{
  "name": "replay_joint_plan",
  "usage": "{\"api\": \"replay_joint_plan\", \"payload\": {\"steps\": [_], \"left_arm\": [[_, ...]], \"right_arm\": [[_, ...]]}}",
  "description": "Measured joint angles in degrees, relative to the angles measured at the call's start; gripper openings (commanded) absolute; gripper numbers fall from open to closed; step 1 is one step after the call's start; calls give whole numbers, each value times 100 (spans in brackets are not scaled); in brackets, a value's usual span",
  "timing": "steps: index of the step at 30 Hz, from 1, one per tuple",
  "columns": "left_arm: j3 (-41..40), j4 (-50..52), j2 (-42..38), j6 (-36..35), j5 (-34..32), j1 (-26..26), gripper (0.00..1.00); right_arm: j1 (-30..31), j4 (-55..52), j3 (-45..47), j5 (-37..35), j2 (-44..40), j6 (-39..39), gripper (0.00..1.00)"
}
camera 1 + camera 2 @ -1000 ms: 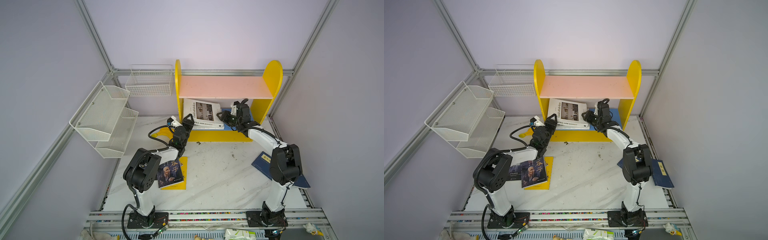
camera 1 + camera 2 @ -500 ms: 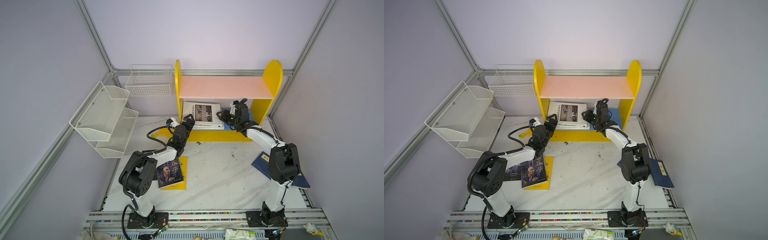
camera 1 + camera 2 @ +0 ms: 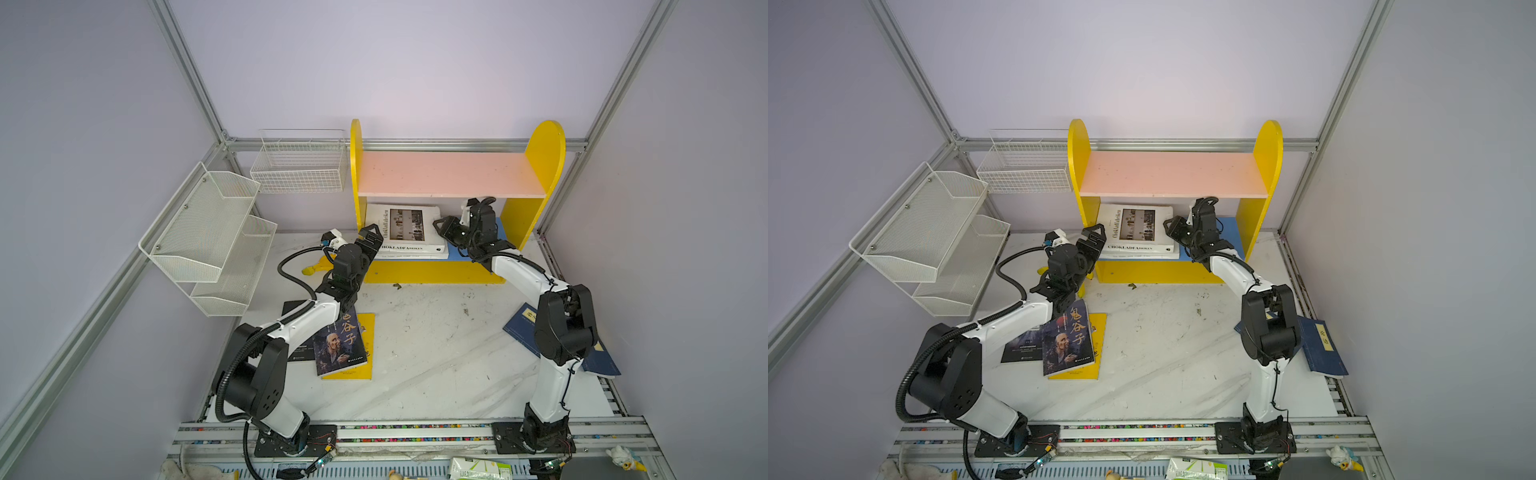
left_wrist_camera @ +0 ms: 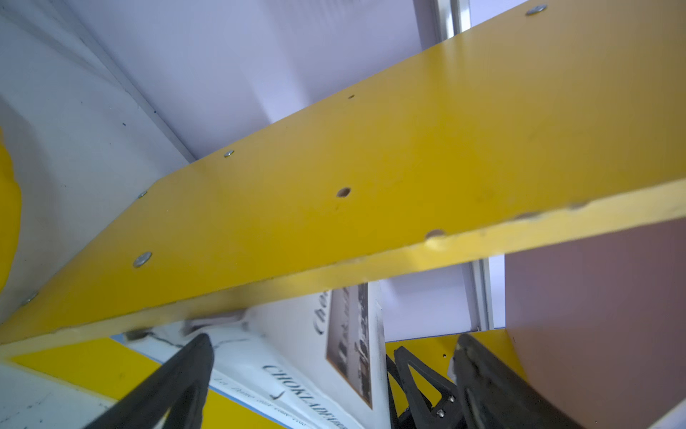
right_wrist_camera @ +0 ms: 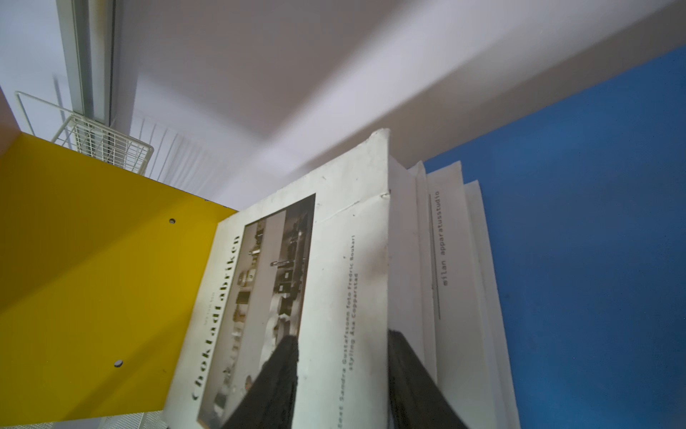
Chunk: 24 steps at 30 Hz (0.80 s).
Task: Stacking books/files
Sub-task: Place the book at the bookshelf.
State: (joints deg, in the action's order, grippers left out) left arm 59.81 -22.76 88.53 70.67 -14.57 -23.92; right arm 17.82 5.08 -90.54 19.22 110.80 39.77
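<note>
The large white photo-cover book [image 3: 405, 226] [image 3: 1136, 226] lies flat on the lower board of the yellow bookshelf [image 3: 432, 274], on top of another white book [image 5: 445, 260]. My right gripper [image 3: 442, 226] [image 5: 343, 379] is shut on the photo-cover book's right edge, one finger on the cover and one beneath. At the shelf's front left corner my left gripper [image 3: 372, 235] [image 4: 330, 382] stands open, its fingers spread either side of the book's corner [image 4: 297, 353] without touching it. On the table lie the old-man portrait book [image 3: 338, 345], a yellow book [image 3: 368, 328] under it, a black book [image 3: 299, 353] and navy books [image 3: 1320, 347].
The shelf's pink top board [image 3: 449, 174] hangs low over both grippers. A banana [image 3: 313, 268] lies left of the shelf behind the left arm. A wire basket [image 3: 299, 166] and a white mesh rack [image 3: 208, 237] hang on the left walls.
My left gripper has opened wide and let go of the white book. The book's raised left side has come down and it lies flatter. The right gripper has stayed almost where it was.
</note>
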Motion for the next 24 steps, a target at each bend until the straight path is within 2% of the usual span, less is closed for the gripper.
{"api": "replay_joint_plan", "payload": {"steps": [6,17,24], "left_arm": [[-487,162,-645,-144,2,260,100],[-579,372,-634,-1003,608,437,100],[-586,450,-754,-1279,686,468,100]], "right_arm": [[15,31,0,-42,9,28,43],[57,105,2,-166,15,90,45],[118,125,2,-295,52,61,56]]}}
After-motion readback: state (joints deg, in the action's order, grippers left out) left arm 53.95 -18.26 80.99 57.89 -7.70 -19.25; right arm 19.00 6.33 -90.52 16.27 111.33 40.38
